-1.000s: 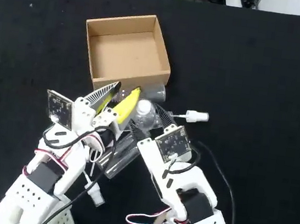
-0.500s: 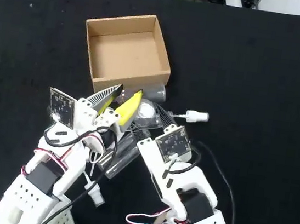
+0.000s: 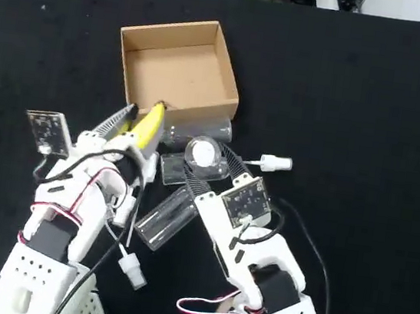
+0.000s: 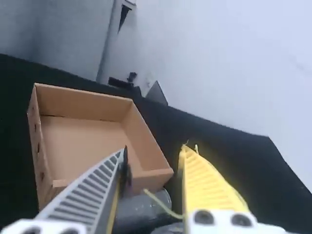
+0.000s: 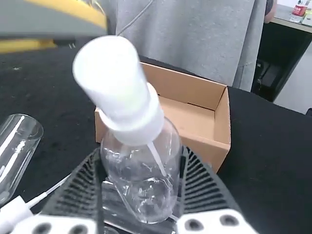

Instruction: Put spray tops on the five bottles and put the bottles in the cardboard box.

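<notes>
A clear bottle (image 5: pixel 141 183) with a white spray top (image 5: pixel 119 90) on it stands upright in my right gripper (image 5: pixel 139 158), which is shut on its body. From above, that bottle (image 3: pixel 202 154) and right gripper (image 3: pixel 207 164) sit just in front of the cardboard box (image 3: pixel 132 42). My left gripper (image 3: pixel 145 108) hovers at the box's near wall, open, nothing between its grey and yellow fingers. The left wrist view looks past the left gripper (image 4: pixel 155 152) into the empty box (image 4: pixel 146 131). Three uncapped bottles lie flat: one against the box (image 3: pixel 198 128), two nearer the arms (image 3: pixel 171 169) (image 3: pixel 165 218).
One loose spray top (image 3: pixel 271 163) lies to the right of the held bottle, another loose spray top (image 3: pixel 133 269) between the arm bases. The black table (image 3: pixel 371 108) stretches open to the right and behind the box.
My left gripper has drawn back from the held bottle's top and swung left toward the box's near wall. The right gripper kept its hold on the bottle, whose white top now stands uncovered.
</notes>
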